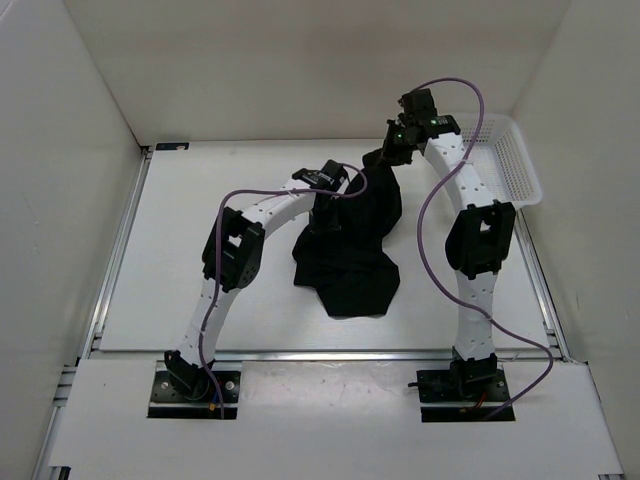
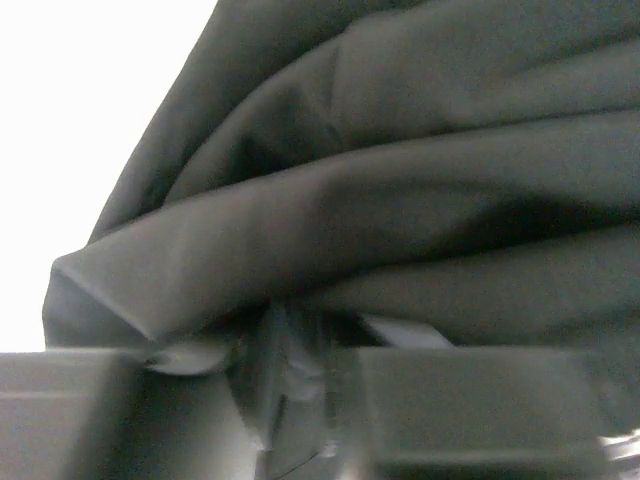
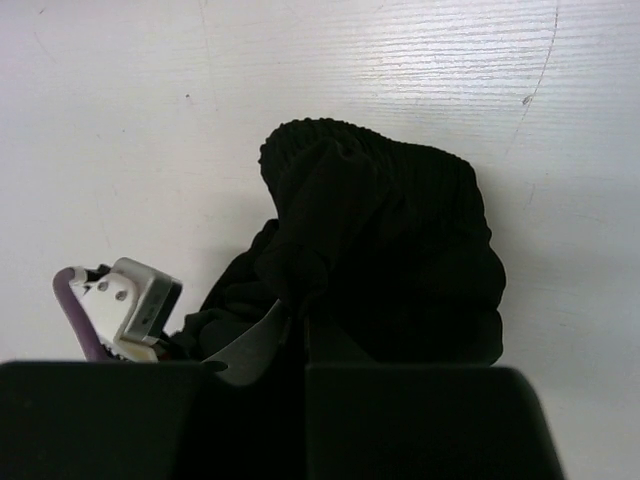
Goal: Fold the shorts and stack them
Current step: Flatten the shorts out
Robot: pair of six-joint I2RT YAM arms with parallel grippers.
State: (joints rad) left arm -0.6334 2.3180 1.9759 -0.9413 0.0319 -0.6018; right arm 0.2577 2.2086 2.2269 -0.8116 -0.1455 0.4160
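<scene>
Black shorts hang bunched between my two grippers, with their lower part heaped on the white table. My left gripper holds the cloth's left upper edge. In the left wrist view a fold of the shorts is pinched in the narrow gap between the fingers of the left gripper. My right gripper is higher and farther back. In the right wrist view the right gripper is shut on the ribbed waistband of the shorts.
A white plastic basket stands at the back right corner of the table. White walls enclose the table on three sides. Part of the left arm's wrist, with its purple cable, shows at the left of the right wrist view.
</scene>
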